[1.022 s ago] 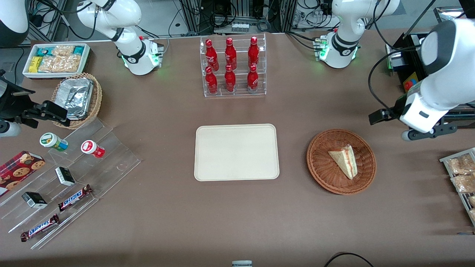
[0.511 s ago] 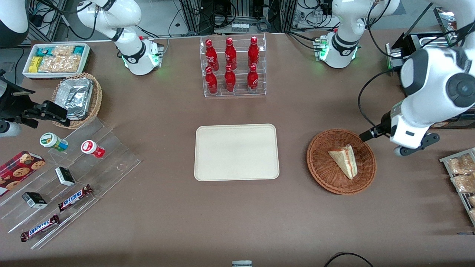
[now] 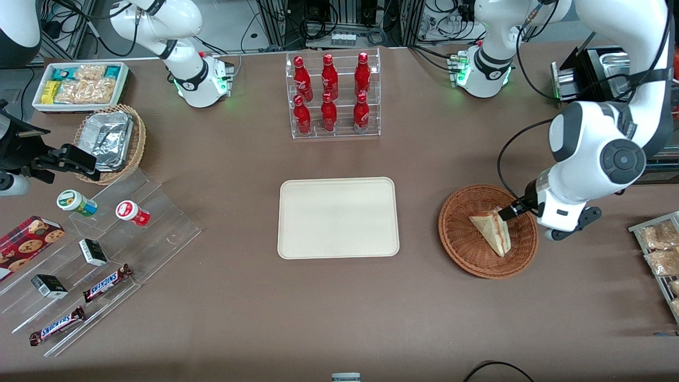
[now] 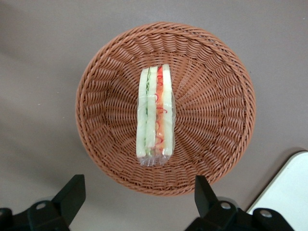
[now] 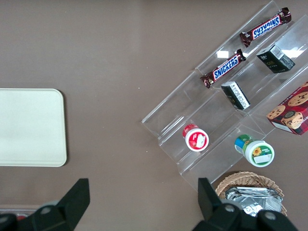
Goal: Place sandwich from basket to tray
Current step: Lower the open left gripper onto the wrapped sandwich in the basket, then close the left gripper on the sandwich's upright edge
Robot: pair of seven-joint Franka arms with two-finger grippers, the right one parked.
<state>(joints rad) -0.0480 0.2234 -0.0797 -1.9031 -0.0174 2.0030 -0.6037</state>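
Inside the round reddish-brown wicker basket (image 3: 488, 231): wrapped triangular sandwich (image 3: 493, 230), standing on a narrow edge, red and pale green filling edge turned upward (image 4: 155, 115). Above the basket, at its rim on the working arm's side: left gripper (image 4: 136, 196), fingers (image 4: 72, 192) spread wide, nothing between them, sandwich lined up with the gap but not touched. Beside the basket, toward the parked arm's end of the table: cream-white rectangular tray (image 3: 338, 218), bare, well apart from the basket. Farther from the front camera than the tray: clear acrylic rack of six red bottles (image 3: 332, 93).
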